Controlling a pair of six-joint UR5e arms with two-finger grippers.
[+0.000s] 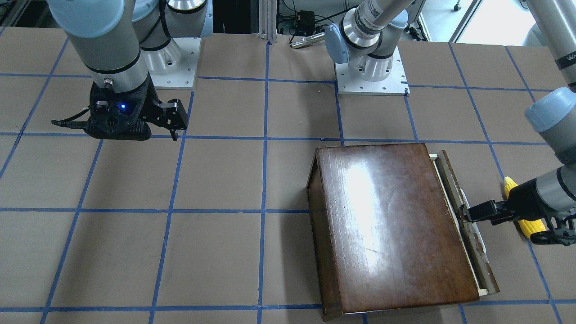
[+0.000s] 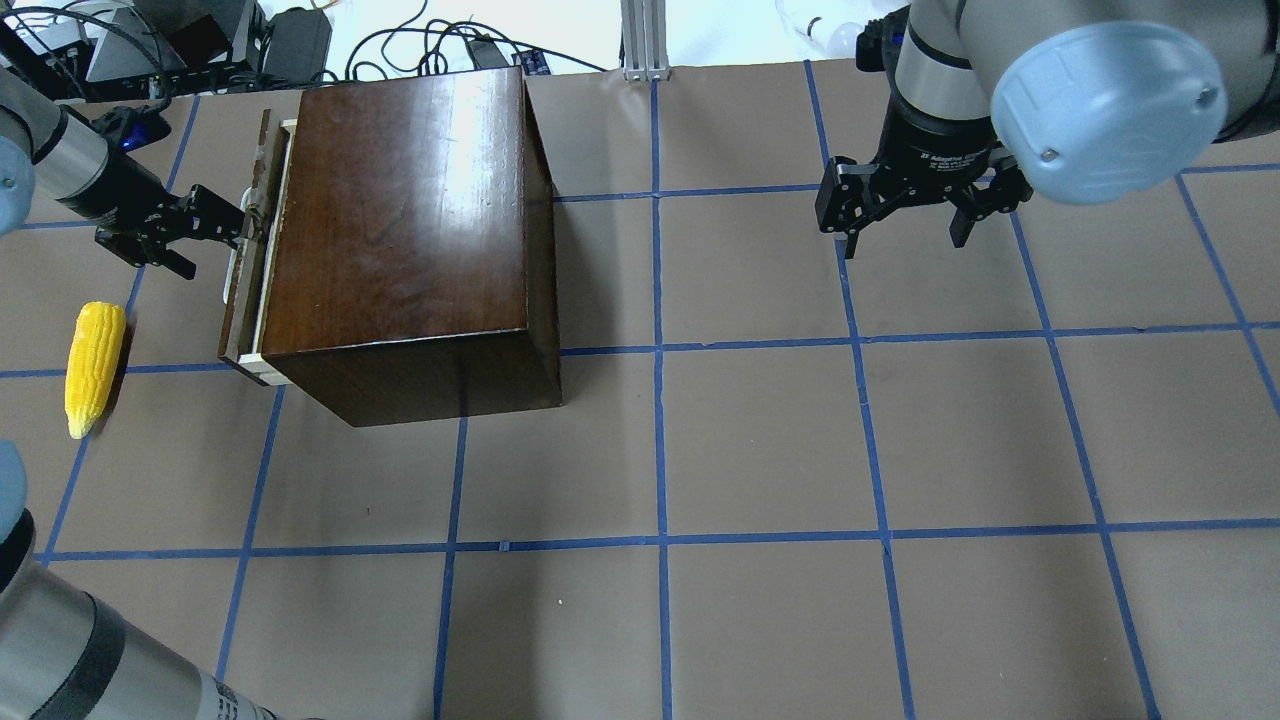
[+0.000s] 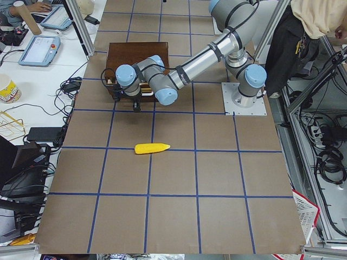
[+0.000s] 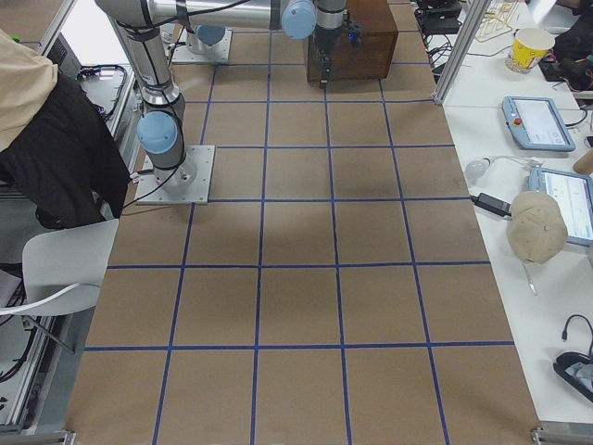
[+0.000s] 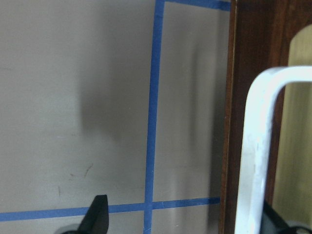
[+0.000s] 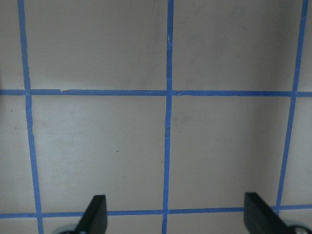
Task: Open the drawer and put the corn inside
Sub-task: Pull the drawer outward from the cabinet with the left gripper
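**fig. drawer-opening stage, largest to smallest.**

table point(image 2: 760, 440): brown sheet w/ blue tape grid; carries everything.

cabinet point(image 2: 400, 210): glossy dark-brown box, askew to the grid, on the robot's left half.

drawer point(image 1: 483, 270): at the cabinet's outer face. we see only a thin strip of pale tray btw front panel and cabinet body, so it is out by a crack.

left gripper point(image 2: 215, 243): at the drawer front, jaws spread wide, clamping nothing. in the wrist view one finger point(image 5: 275, 222) sits tucked behind the white handle point(image 5: 256, 146) and the other hangs over bare table, i.e. a hook, not a pinch.

right gripper point(image 2: 903, 240): hovers over the robot's right half, well apart from the cabinet, jaws open, empty.

corn point(image 2: 95, 365): lies on its side on the table beyond the drawer front, near the left gripper, touching neither it nor the drawer.

step in hand, as we judge it: opening the drawer, barely begun; corn not yet handled. the next move calls for a straight pull along the drawer's own axis, away from the cabinet, far enough to bare tray for the cob. then unhook, grip the corn across its middle and lay it lengthwise inside. we suspect an off-axis pull would drag the cabinet.
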